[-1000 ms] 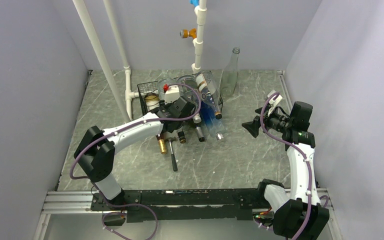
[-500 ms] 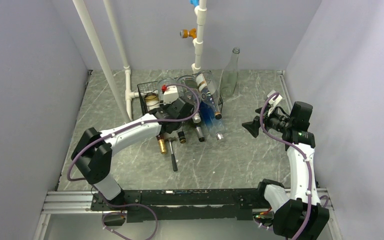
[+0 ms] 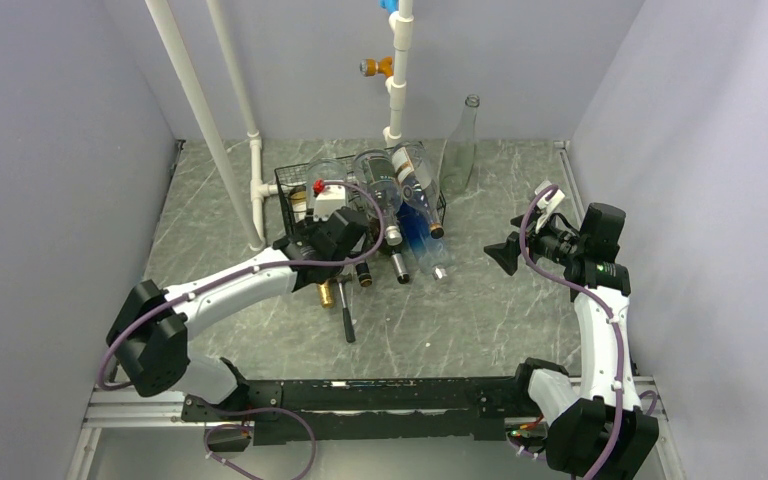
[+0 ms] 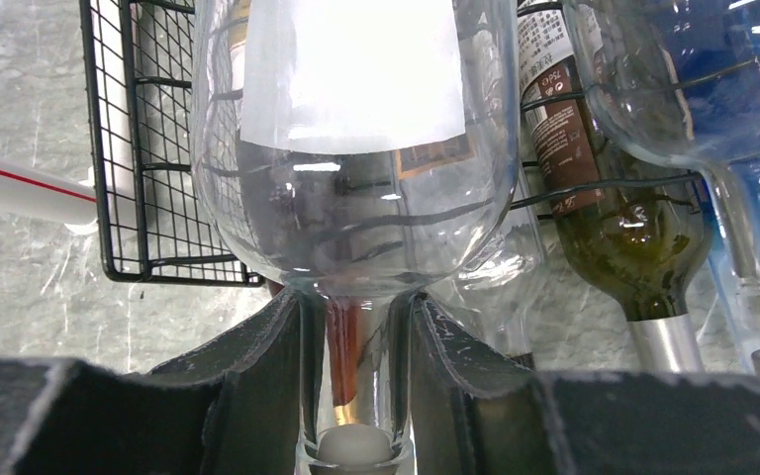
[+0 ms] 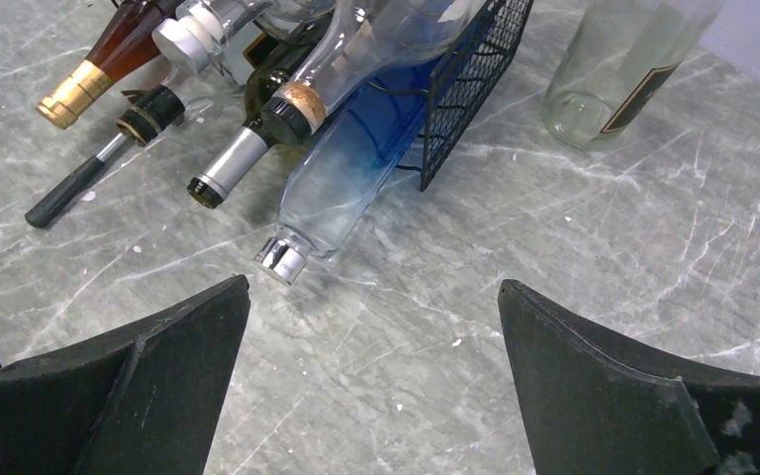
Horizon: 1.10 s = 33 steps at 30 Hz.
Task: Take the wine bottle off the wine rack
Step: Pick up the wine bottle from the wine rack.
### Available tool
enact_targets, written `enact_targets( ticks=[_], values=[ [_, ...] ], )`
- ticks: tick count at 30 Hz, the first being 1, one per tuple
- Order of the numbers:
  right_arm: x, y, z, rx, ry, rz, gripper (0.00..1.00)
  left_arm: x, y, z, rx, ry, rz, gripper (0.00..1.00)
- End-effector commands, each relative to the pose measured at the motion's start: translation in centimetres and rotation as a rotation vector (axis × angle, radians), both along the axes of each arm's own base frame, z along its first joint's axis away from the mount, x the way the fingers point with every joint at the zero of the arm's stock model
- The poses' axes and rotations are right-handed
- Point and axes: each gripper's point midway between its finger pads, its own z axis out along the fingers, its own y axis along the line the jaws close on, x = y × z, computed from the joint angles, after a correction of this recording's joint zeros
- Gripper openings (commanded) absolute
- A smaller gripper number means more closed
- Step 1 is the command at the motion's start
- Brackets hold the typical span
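Black jaws of the left gripper (image 4: 356,327) are clamped on the slim neck of the clear glass wine bottle with a white label (image 4: 351,198), just above its pale stopper (image 4: 354,447). A second ago they were only part-way closed, so this grip is freshly made. Since then the left arm's elbow has swung toward the near-left and the wrist has come back a little from the rack, which I read as the first part of the pull. The bottle's body still lies in the black wire-mesh wine rack (image 4: 158,148), close to its left wall with the neck pointing toward the arms, so the removal has barely begun. Next to it on the right lies a dark green bottle with a silver-foil neck (image 4: 633,247), touching or nearly so, and it may shift as the held bottle slides out. To the right of the rack, the right gripper (image 5: 375,285) hangs over the grey marbled tabletop (image 5: 574,257) with its jaws spread wide and empty, unchanged, facing a blue-tinted clear bottle (image 5: 356,168) that juts out of the rack. Farthest back, a tall clear bottle (image 3: 463,140) stands upright.
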Motion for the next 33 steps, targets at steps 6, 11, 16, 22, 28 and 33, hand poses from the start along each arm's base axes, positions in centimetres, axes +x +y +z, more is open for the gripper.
enact_targets(
  ticks=[6, 11, 16, 22, 28, 33],
  values=[
    [0.4, -0.2, 0.5, -0.024, -0.038, 0.002, 1.00, 1.2, 0.7, 9.2, -0.171, -0.299, 0.062, 0.00],
    [0.5, -0.2, 0.5, -0.026, -0.039, 0.000, 1.00, 0.5, 1.1, 10.3, -0.211, -0.321, 0.051, 0.00],
    [0.5, -0.2, 0.5, -0.026, -0.039, -0.001, 1.00, 0.0, 1.2, 11.1, -0.254, -0.341, 0.030, 0.00],
    [0.5, -0.3, 0.4, -0.027, -0.038, -0.002, 1.00, -0.7, 1.2, 11.8, -0.301, -0.353, 0.001, 0.00],
    [0.5, -0.3, 0.3, -0.027, -0.038, -0.003, 1.00, -1.3, 1.0, 12.6, -0.354, -0.384, -0.042, 0.00],
    [0.5, -0.3, 0.3, -0.028, -0.039, -0.004, 1.00, -1.7, 0.9, 13.0, -0.384, -0.399, -0.064, 0.00]
  ],
)
